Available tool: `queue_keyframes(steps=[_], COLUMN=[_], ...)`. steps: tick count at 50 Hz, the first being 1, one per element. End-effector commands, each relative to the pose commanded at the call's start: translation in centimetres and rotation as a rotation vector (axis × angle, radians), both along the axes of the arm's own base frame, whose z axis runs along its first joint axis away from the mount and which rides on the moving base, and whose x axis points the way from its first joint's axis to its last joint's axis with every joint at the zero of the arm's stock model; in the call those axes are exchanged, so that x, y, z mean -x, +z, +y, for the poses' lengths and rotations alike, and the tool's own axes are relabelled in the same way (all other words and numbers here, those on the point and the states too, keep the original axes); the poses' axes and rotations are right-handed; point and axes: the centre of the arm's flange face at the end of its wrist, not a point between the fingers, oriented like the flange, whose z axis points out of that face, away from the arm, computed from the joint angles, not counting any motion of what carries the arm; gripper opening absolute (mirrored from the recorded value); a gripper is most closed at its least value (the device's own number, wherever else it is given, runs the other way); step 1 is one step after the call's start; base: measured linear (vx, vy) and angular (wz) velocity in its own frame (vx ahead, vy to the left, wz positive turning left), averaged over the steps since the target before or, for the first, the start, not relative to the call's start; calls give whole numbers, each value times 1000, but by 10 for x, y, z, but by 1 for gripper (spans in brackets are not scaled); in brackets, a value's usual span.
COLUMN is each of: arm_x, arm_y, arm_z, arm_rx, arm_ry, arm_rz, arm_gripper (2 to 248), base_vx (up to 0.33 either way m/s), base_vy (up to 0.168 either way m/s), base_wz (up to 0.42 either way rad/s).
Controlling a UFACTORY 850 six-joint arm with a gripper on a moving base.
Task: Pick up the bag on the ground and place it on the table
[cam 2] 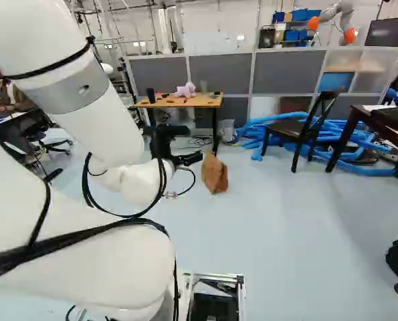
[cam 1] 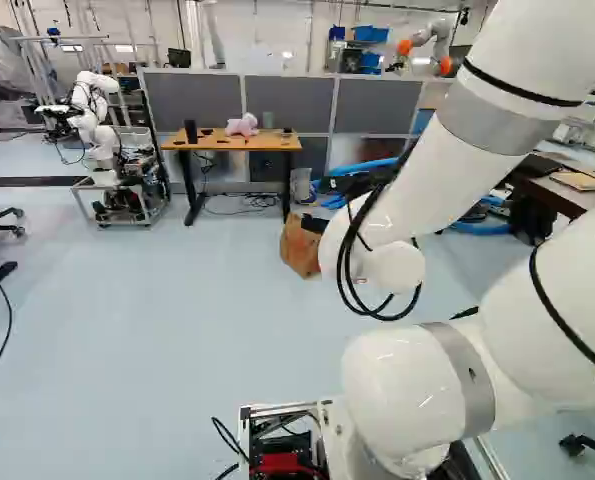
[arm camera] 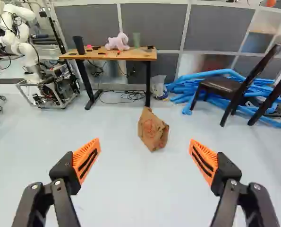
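Paper bag (arm camera: 153,131): on the floor (arm camera: 116,179), ahead of the claw and on the robot's side of the bench, near its right-hand leg; whether they touch, I cannot tell. Its narrow crumpled top points up, probably the easiest part to pinch.
Claw (arm camera: 144,141): fingers wide apart, nothing between them; aimed out over the floor towards the bag, likely to leave room for lining up.
Bench (arm camera: 142,56): plush toy (arm camera: 118,41) back from the front edge, black cylinder (arm camera: 78,44) near the left end, green cup (arm camera: 137,39) towards the right rear corner.
Set-down room: bare wood shows by the front edge, right of the toy; a tight fit, so the bag could nudge the toy or cup.
Way in: open floor before the bag; blue tubing (cam 2: 252,130) and chair (cam 2: 302,127) lie to its right. The bag must rise above the front edge before moving inward.
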Motion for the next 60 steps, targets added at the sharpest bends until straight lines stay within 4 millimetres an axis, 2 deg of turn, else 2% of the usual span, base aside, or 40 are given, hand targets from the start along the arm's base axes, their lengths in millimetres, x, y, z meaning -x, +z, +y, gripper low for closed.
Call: queue_keyframes(steps=[60], arm_x=[0], arm_y=[0], arm_z=[0], arm_rx=[0], arm_ry=[0], arm_rz=[0], arm_gripper=[247], base_vx=[3], base_vy=[0], base_wz=[0])
